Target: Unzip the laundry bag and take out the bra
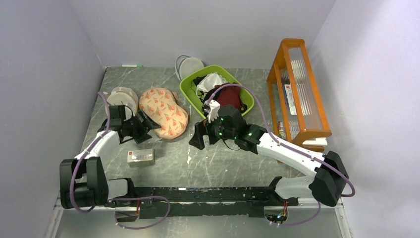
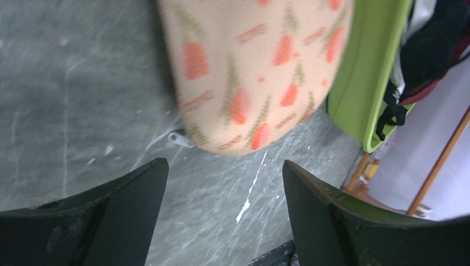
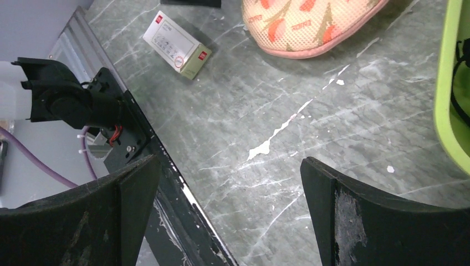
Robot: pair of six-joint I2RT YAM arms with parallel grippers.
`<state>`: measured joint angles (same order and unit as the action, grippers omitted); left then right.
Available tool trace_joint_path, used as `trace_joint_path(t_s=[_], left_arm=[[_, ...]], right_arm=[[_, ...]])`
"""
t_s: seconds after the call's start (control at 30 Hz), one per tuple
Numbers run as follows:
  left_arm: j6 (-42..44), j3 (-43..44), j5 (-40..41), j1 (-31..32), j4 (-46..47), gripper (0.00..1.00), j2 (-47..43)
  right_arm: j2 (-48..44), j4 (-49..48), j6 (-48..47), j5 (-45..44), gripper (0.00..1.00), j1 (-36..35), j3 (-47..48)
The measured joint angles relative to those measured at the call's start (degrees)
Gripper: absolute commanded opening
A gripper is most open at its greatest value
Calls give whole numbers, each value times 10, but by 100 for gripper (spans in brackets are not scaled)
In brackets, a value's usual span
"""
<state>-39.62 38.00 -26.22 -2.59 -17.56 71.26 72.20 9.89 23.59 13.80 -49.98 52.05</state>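
Both arms hang with open fingers, and the laundry bag (image 1: 163, 111) lies on the table (image 1: 223, 161) between them.
Nearest the arm bases, a small white box (image 1: 140, 156) lies flat on the grey table. Just past it, the left fingers (image 2: 127, 210) stand wide apart with nothing between them, aimed at the near end of the bag, where a small pale zip tab (image 2: 180, 138) pokes out under its edge. The right fingers (image 3: 360, 221) are spread fully and also empty, hanging over bare table between the bag and the green basket (image 1: 190, 91). The bag lies print side up, just beside a round beige pouch (image 1: 122, 96) on its left. Further back, the basket holds a dark red garment (image 1: 229, 95) and some white cloth (image 1: 210, 82). An orange rack (image 1: 297, 89) stands to its right.
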Motion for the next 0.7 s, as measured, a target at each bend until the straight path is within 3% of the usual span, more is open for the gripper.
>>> trace_joint_path(t_s=[0.1,0.3,0.53,0.7], left_arm=[[-22,-52,-38,-31,41,89,14],[-40,-63,-70,-35,120,87,46],[-65,-63,-105,-35,200,55,140],[-84,-67,-121,-35,214,24,101]], right_arm=[[0,-7,7,-4,100,-7,-2],[-5,-10,14,-12,100,-12,-15],[-7,0,8,-31,100,-21,-14],[3,2,1,-43,100,-39,-8]])
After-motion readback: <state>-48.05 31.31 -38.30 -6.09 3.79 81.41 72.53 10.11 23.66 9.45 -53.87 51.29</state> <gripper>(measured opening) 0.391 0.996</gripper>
